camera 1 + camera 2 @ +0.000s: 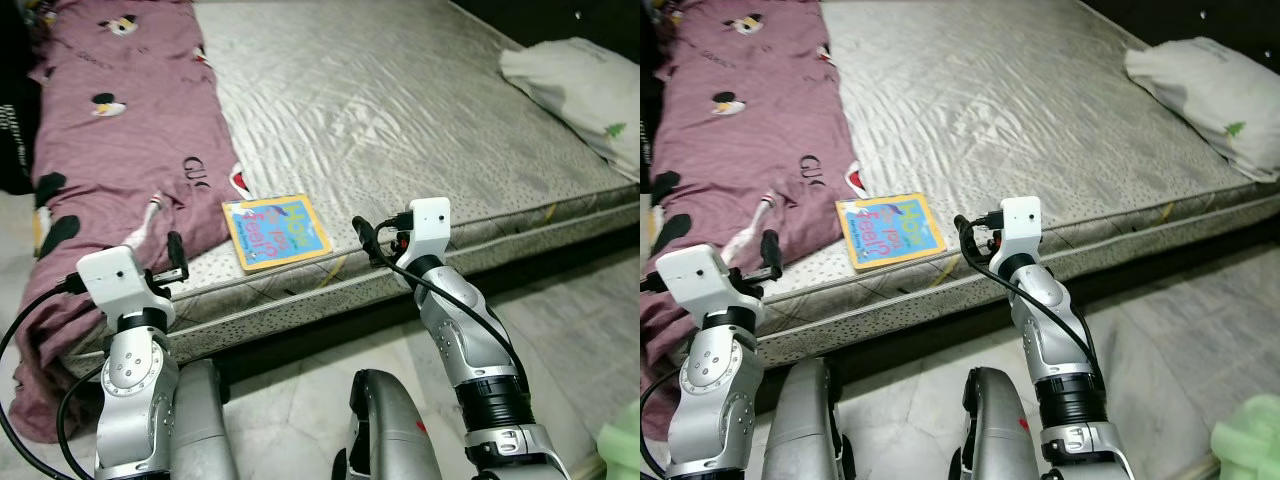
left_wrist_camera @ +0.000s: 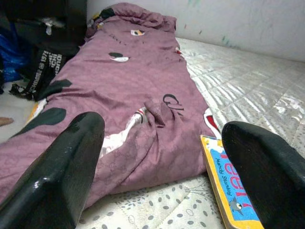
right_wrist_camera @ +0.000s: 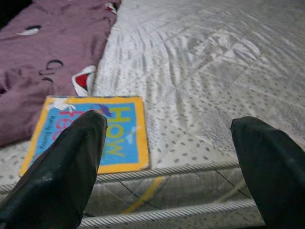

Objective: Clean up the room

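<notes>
You see a bare grey quilted mattress (image 1: 400,110) on a pale tiled floor (image 1: 570,330). A green bag (image 1: 622,445) sits on the floor, and dark bags (image 2: 45,67) lie beside the bed.

One mattress (image 1: 420,110) is seen, taking up most of the scene. One purple blanket (image 1: 120,130) is spread along its nine o'clock side. One picture book (image 1: 277,231) is laid flat near the six o'clock edge, just beside the blanket. One white pillow (image 1: 575,85) is placed at two o'clock. One green bag (image 1: 622,445) is glimpsed on the floor at five o'clock. Two grippers are counted, the left gripper (image 2: 162,162) and the right gripper (image 3: 167,162), each with fingers spread apart.
</notes>
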